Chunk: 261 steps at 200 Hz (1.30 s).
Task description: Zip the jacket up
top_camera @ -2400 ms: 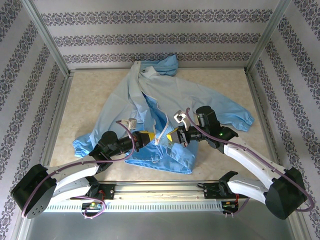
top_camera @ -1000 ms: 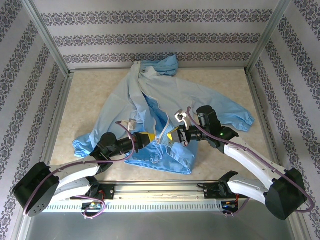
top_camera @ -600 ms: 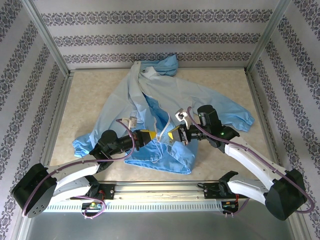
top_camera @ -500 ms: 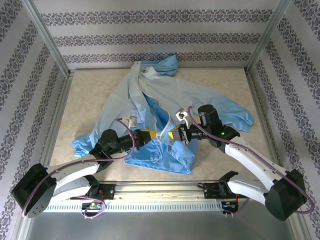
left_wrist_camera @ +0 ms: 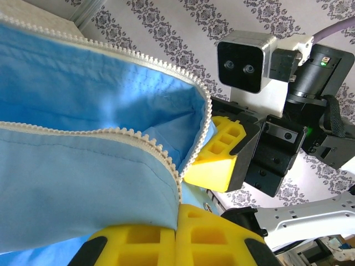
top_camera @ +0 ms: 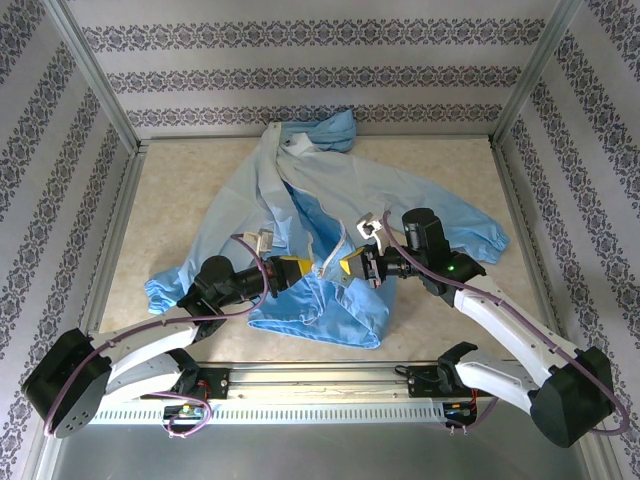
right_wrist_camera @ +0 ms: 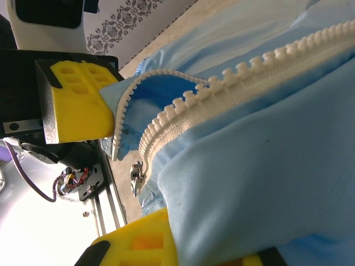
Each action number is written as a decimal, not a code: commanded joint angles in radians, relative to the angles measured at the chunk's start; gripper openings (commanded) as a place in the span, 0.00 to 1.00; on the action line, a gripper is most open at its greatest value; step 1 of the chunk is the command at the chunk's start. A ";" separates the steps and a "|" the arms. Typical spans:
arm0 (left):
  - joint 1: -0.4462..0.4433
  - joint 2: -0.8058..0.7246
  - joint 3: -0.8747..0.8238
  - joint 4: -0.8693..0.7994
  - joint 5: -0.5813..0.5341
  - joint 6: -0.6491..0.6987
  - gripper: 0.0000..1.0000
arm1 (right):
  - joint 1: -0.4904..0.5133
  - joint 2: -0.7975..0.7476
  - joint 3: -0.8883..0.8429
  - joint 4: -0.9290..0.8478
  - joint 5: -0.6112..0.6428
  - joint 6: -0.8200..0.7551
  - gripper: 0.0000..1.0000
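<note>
Lying spread on the table [top_camera: 180, 200], the jacket [top_camera: 330, 190] occupied the middle of the surface in the top view, with its hood [top_camera: 325, 130] at the far wall.

At the left, one gathered cuff [top_camera: 160, 292] rested near the front edge of the table. Just right of it, the left claw [top_camera: 305, 270] was closed on the jacket's left front edge near the hem. In the left wrist view its yellow fingers [left_wrist_camera: 138, 244] pinched the blue fabric, and a row of white zipper teeth [left_wrist_camera: 111, 133] ran from the grip toward the left.

The front panels stood apart above the two grips, exposing the deeper blue lining [top_camera: 310, 215]. The two claws faced each other, near but not touching.

The right claw [top_camera: 345, 267] was closed on the opposite front edge. In the right wrist view its fingers [right_wrist_camera: 141, 241] clamped a fold of pale blue fabric beside the second tooth row [right_wrist_camera: 222, 88]. A small metal piece [right_wrist_camera: 135, 176] showed at the lower end of that row.

At the far right, the other sleeve ended in a cuff [top_camera: 492, 240] lying flat on the table.
</note>
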 commanded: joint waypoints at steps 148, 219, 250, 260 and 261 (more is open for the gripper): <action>0.040 0.065 0.016 0.177 0.066 -0.090 0.00 | -0.013 -0.010 -0.023 0.075 -0.057 -0.009 0.00; 0.042 0.113 0.018 0.233 0.081 -0.103 0.00 | -0.013 -0.001 -0.022 0.089 -0.077 -0.007 0.00; 0.042 0.113 0.010 0.252 0.084 -0.111 0.00 | -0.013 0.004 -0.019 0.094 -0.076 -0.005 0.00; 0.042 0.109 0.007 0.253 0.086 -0.113 0.00 | -0.013 0.005 -0.017 0.098 -0.075 -0.003 0.00; 0.042 0.108 0.006 0.252 0.086 -0.113 0.00 | -0.014 0.006 -0.017 0.099 -0.075 -0.002 0.00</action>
